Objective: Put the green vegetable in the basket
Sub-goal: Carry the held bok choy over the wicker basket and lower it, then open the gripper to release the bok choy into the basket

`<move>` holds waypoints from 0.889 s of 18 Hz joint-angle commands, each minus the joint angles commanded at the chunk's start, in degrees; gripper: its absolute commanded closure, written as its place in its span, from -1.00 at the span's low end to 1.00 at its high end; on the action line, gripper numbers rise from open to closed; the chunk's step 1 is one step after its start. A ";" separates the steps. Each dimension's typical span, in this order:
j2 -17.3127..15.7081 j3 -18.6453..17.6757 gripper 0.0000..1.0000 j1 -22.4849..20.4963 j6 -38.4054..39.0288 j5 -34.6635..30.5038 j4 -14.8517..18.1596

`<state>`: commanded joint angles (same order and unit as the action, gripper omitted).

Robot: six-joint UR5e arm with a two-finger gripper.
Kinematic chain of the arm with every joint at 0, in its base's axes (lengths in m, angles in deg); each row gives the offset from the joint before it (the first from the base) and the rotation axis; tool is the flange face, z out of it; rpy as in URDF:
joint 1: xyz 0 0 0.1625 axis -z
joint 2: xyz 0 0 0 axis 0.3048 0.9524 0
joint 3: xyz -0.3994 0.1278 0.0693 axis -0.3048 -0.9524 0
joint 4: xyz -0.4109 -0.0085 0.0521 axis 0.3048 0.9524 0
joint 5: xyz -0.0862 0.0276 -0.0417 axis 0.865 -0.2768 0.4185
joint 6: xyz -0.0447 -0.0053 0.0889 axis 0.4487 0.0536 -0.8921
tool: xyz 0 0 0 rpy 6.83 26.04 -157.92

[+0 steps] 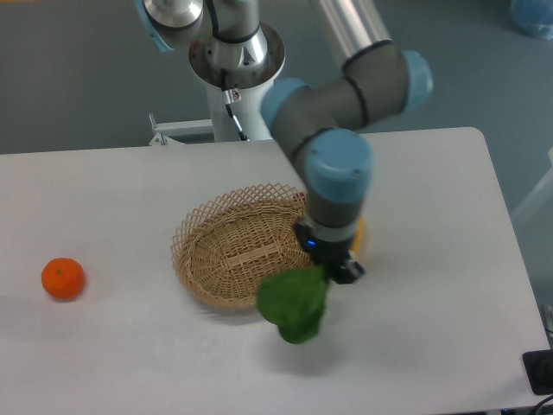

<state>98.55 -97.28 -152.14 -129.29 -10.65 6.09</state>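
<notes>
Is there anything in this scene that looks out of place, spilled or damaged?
Nothing stands out. The green vegetable hangs from the gripper over the near right rim of the basket, which sits upright, empty and intact. An orange rests alone at the table's left. Nothing looks spilled or broken.

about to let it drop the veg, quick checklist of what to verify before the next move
1. Grip: green vegetable hangs from the gripper, held by its upper end: ok.
2. Position over basket: vegetable sits at the front right rim, mostly outside it: not ok.
3. Basket interior free of other items: ok.
4. Height above the rim: cannot tell from this single view.
5. Yellow fruit beside the basket, mostly hidden behind the arm: clearance cannot tell.
6. Orange far left, away from the path: ok.
</notes>
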 joint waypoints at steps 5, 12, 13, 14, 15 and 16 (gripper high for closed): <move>-4.39 -7.56 0.61 2.03 -1.66 -0.09 -3.60; -6.07 -10.38 0.01 3.52 -4.04 -0.35 -3.60; -5.90 -10.30 -0.32 3.52 -4.57 -0.35 -3.60; -5.81 -10.30 -0.99 3.52 -4.83 -0.35 -3.60; -5.81 -10.12 -1.00 3.52 -4.40 -0.26 -3.60; -5.55 -9.86 -1.00 3.52 -3.87 -0.35 -3.43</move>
<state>93.00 -107.14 -148.61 -133.16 -11.00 2.66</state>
